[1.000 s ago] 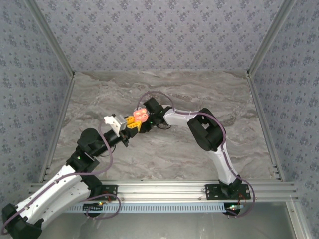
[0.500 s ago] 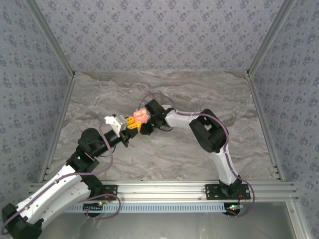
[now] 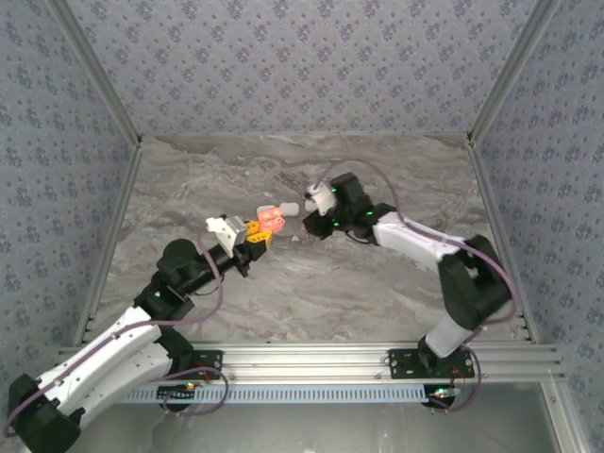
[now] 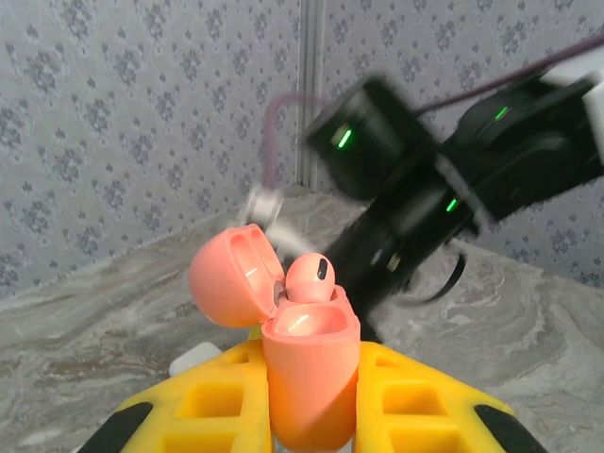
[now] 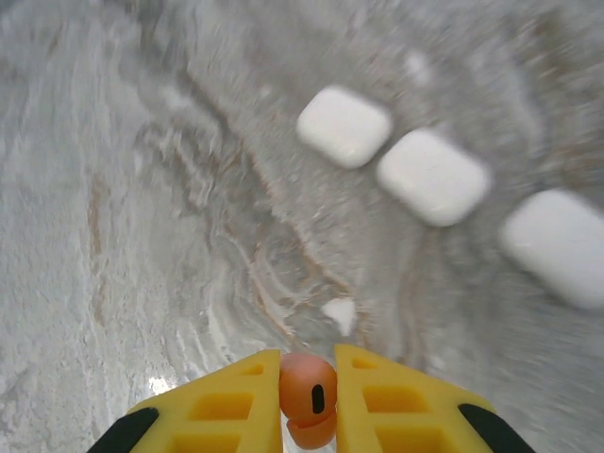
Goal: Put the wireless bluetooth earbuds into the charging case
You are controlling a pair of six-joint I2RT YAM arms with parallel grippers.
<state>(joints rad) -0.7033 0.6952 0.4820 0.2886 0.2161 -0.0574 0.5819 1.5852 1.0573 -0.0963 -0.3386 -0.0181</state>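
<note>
Left wrist view, nearest first: my left gripper (image 4: 311, 401) has its yellow fingers (image 4: 222, 396) clamped on the lower body of the salmon charging case (image 4: 310, 349). The case stands upright at bottom centre, its long axis vertical and its mouth toward the top of the frame. Its lid (image 4: 231, 278) is swung open to the upper left. The seated earbud (image 4: 310, 278) shows its rounded head above the rim, and the well in front of it looks vacant. The right arm (image 4: 425, 179) sits blurred behind, at upper right.

Right wrist view: my right gripper (image 5: 310, 370) pinches the held earbud (image 5: 310, 401) at bottom centre, jaws parted only by the bud's width. Its dark oval port faces the camera. The stem is hidden, so I cannot tell which way its long axis runs.

Farther off lies a small white piece (image 5: 340, 314) on the marble table (image 5: 142, 189), too blurred to name. Beyond it, three white cases (image 5: 432, 176) run diagonally toward the right edge.

I judge the held earbud almost weightless, hard and glossy, apt to squirt from the pads. The grip belongs across the head, leaving the stem free to lead into the well.
</note>
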